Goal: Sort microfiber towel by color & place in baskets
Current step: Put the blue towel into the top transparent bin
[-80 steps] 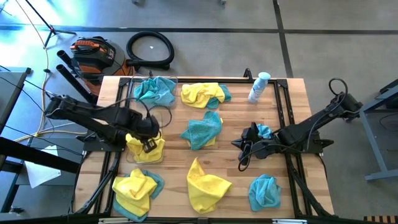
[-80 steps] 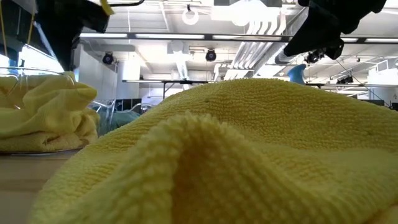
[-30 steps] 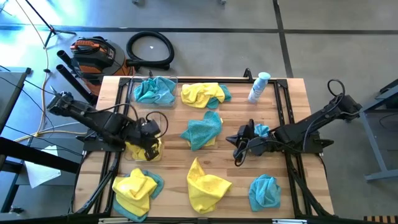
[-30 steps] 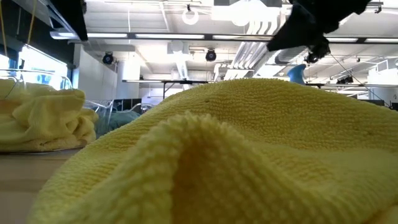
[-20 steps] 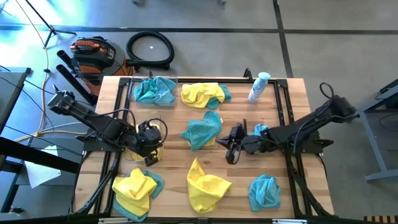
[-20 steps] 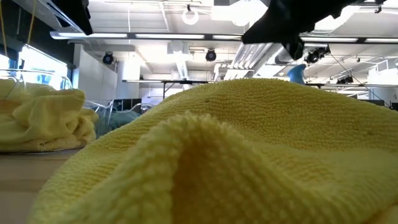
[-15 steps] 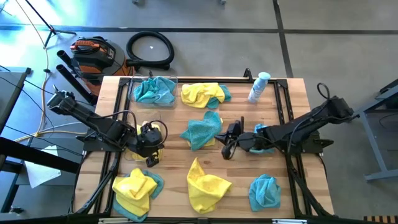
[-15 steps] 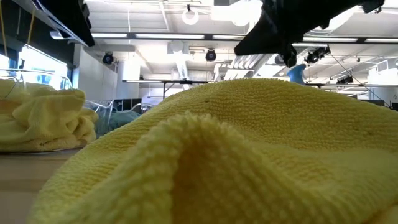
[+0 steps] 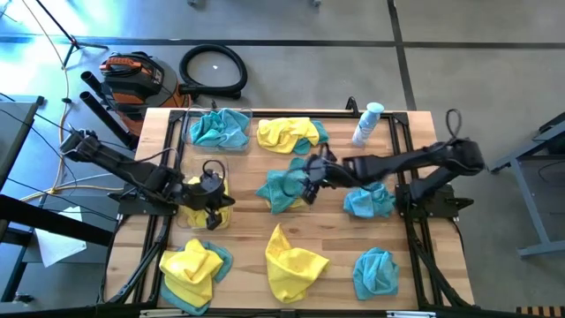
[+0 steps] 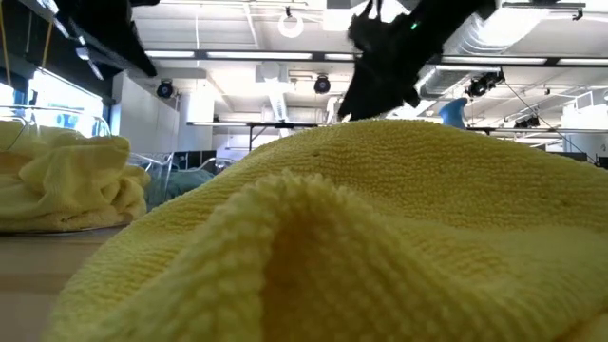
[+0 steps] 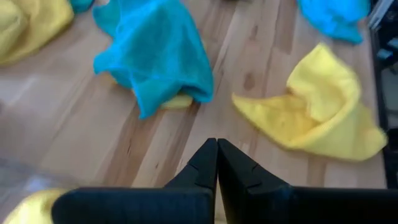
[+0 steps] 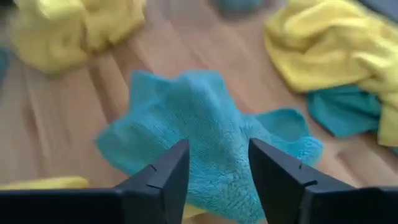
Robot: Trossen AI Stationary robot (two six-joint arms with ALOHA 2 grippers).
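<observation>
Under the right gripper (image 12: 213, 174), fingers apart, lies a crumpled fuzzy teal towel (image 12: 205, 140); at 9 o'clock, left gripper (image 11: 217, 163) pressed together.

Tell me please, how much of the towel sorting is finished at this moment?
Done: one basket holds a teal towel, the other a yellow towel, where the shut left gripper sits. In hand: nothing yet; the open right gripper hovers over the middle teal towel. Left: that one and five more loose piles on the table.
</observation>
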